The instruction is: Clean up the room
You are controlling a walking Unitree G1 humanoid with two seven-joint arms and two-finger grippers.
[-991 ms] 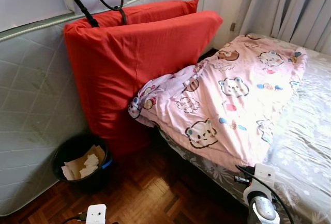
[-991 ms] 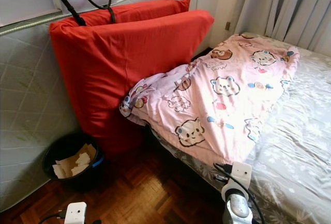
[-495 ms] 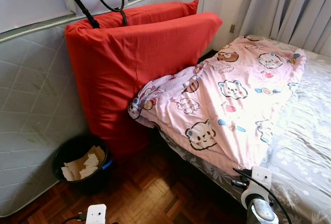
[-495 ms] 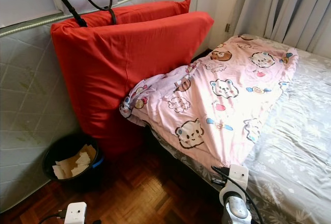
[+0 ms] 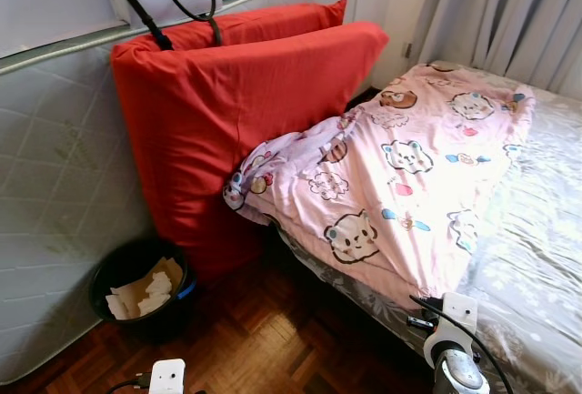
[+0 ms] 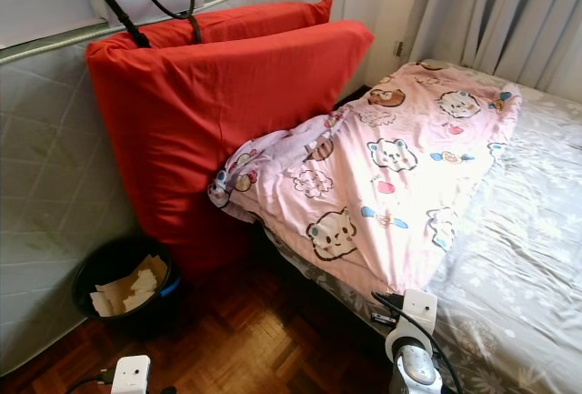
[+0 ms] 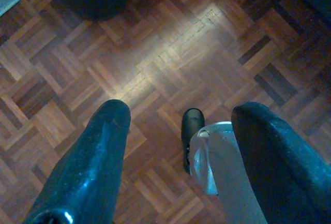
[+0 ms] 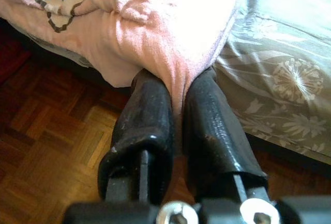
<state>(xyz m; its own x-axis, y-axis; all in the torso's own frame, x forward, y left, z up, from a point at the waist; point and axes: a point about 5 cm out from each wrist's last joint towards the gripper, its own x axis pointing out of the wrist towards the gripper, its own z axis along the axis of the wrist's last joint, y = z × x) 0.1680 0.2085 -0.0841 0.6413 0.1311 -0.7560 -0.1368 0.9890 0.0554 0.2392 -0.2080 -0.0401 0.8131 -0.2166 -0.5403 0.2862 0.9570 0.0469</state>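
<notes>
A pink blanket printed with cartoon bears [image 5: 400, 176] is spread across a bed covered by a grey flowered sheet [image 5: 536, 230], its near corner hanging over the bed's edge. That corner is pinched between the two black fingers of the right gripper [image 8: 177, 113], which are closed tightly on the fabric at the edge of the bed, well above the dark wooden parquet floor [image 5: 264, 339]. The left gripper [image 7: 181, 146] is held over the parquet with its fingers spread apart and nothing between them. Two large red cushions [image 5: 245, 103] are propped against an upright grey quilted mattress [image 5: 55, 185], and a black waste bin holding crumpled paper [image 5: 138, 287] is seen at their foot.
</notes>
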